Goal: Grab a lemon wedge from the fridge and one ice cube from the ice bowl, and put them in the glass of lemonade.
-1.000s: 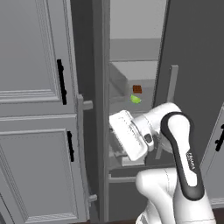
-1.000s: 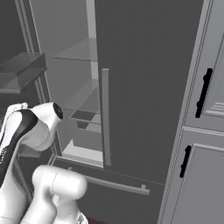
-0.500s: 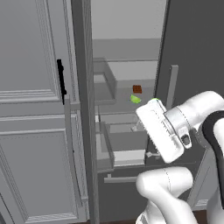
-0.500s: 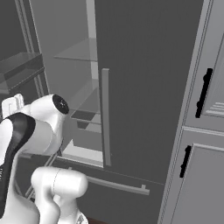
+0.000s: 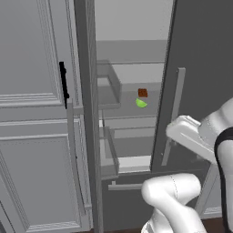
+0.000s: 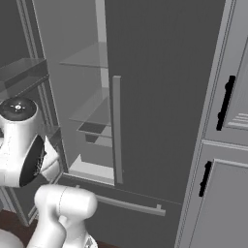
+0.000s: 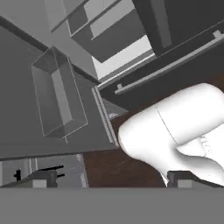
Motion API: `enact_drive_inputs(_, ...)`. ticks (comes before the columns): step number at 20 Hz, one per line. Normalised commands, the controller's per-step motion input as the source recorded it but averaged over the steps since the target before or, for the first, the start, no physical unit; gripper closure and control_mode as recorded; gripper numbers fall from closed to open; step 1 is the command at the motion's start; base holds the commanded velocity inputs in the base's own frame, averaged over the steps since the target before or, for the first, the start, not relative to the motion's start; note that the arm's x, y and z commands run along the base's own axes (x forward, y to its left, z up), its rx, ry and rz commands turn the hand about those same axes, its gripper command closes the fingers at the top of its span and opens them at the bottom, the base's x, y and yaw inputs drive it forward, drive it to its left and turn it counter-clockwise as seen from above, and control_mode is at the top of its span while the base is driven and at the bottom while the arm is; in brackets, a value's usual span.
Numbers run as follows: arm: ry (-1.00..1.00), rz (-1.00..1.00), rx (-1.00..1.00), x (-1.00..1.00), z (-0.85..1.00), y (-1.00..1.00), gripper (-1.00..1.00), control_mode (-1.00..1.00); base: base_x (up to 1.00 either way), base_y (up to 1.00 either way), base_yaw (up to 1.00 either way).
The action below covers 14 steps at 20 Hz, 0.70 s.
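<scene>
The fridge [image 5: 200, 54] stands with its left door swung wide, showing the light grey shelved interior; its right door is closed, with a pale bar handle [image 5: 174, 113] running down its left edge. On a middle shelf inside the fridge lies the lemon wedge [image 5: 141, 103], a tiny yellow-green piece, just below and touching or nearly touching a small brown cube [image 5: 142, 93]. Both sit near the right door's inner edge, well back on that shelf.

The gripper [image 7: 113, 179] is spread wide and holds nothing; in the hand view its two dark fingertips [image 7: 41, 178] stand far apart at the bottom, with the white arm, the brown floor and the fridge's lower drawer front beyond them. It touches no object. A clear door bin [image 7: 59, 98] hangs on the open fridge door above the left fingertip in that view.

Left of the fridge are panelled grey cupboards [image 5: 32, 113] with a black handle [image 5: 63, 84].
</scene>
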Motion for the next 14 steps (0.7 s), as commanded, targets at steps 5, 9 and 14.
enact_drive_inputs(5,-0.41,-0.06,-0.73,0.0,-0.04,-0.77,-1.0,-1.0,0.0,0.0,0.0)
enact_drive_inputs(9,-0.11,-0.05,-0.26,0.38,0.0,-0.25,-1.0,-1.0,0.0,0.0,0.0)
enact_drive_inputs(14,0.0,-0.01,0.0,0.91,0.0,-0.33,-1.0,-1.0,0.0,0.0,0.0)
